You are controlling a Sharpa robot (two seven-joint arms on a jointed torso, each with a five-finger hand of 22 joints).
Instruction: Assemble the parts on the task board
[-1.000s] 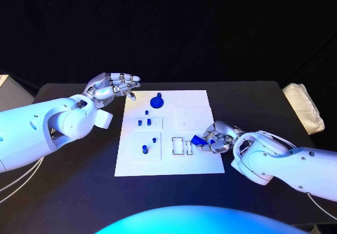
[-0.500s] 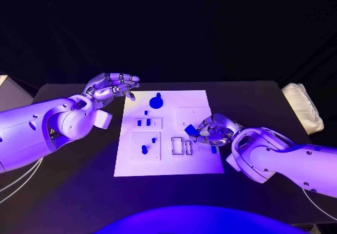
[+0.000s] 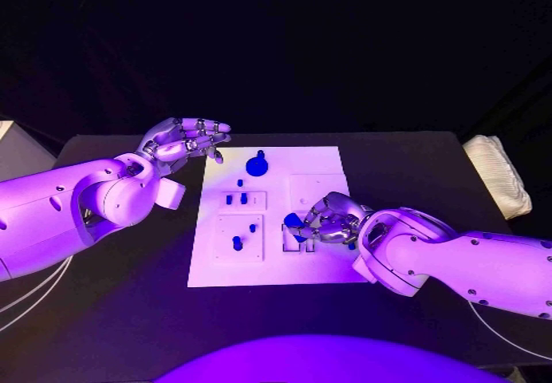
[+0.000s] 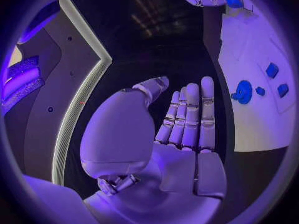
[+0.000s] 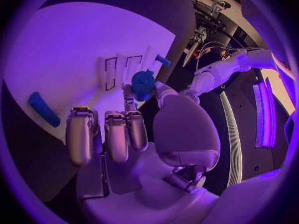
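**Inspector A:** Right robot hand (image 3: 328, 221): condition?

**Inspector B:** Gripping. A small blue part (image 3: 294, 220) is pinched between thumb and a fingertip; the other fingers are curled beside it. The right wrist view confirms it: blue part (image 5: 142, 81) held at the fingertips above the two narrow rectangular slots (image 5: 119, 70).

**Inspector A:** Where does that put it on the board?

**Inspector B:** Over the white board (image 3: 328, 268), just at 4 o'clock from its centre, at the slots.

**Inspector A:** Left robot hand (image 3: 184, 141)?

**Inspector B:** Holding nothing. Fingers loosely extended and side by side, thumb apart, beside the board's corner at 11 o'clock. It does not touch the surface.

**Inspector A:** Other parts?

**Inspector B:** A larger round blue piece (image 3: 257, 166) at 12 o'clock on the board; small blue pegs (image 3: 237, 243) in the square recesses towards 9 o'clock.

**Inspector A:** Surface and surroundings?

**Inspector B:** Black desk (image 3: 127, 311), dark backdrop. A pale cushion-like object (image 3: 499, 186) lies at the desk's 3 o'clock edge.
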